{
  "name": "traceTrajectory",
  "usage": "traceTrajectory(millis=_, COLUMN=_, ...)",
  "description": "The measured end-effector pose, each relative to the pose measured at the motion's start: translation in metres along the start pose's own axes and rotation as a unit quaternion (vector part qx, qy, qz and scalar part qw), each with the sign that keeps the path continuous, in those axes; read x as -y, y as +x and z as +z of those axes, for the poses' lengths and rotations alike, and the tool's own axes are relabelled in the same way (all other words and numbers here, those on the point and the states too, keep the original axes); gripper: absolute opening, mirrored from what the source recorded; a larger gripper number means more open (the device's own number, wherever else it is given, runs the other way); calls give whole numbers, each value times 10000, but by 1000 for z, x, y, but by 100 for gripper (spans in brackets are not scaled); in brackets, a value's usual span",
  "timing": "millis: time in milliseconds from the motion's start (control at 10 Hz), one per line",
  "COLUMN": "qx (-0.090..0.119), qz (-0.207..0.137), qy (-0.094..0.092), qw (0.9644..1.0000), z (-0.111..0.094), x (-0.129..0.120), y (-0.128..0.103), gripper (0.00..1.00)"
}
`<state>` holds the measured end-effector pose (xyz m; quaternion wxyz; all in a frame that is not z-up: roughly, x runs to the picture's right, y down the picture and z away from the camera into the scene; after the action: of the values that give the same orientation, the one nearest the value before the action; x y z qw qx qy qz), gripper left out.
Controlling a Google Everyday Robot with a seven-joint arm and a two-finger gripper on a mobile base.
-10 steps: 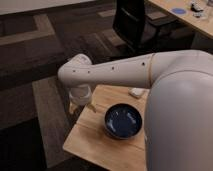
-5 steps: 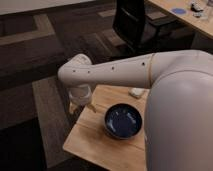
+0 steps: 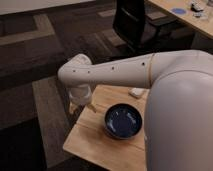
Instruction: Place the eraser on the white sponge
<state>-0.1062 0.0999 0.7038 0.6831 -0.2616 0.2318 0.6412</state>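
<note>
white sponge (image 3: 136,92) mostly in view (by forearm, table (image 3: 91,143) edge)

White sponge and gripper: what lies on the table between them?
Only bare table, in the camera view; the gripper hangs at its left edge, the white sponge farther right.

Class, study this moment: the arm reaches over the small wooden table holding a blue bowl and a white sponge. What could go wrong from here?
1. The end effector hangs over the table's far left corner, away from the white sponge; crossing could clip the dark blue bowl nearby.
2. The small sponge lies near the table's far edge; a nudge might push it off.
3. The eraser cannot be made out, so it may not be held.
</note>
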Motion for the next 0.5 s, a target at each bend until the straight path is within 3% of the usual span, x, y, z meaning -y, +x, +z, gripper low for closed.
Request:
traceTrajectory(millis=400, qx=23, qz=-116, qy=-43, qw=9999, z=-4, x=5, y=-5, gripper=65)
traceTrajectory(millis=500, qx=6, qz=-345, qy=-75, qw=9994, z=-12, x=24, y=-17, gripper=65)
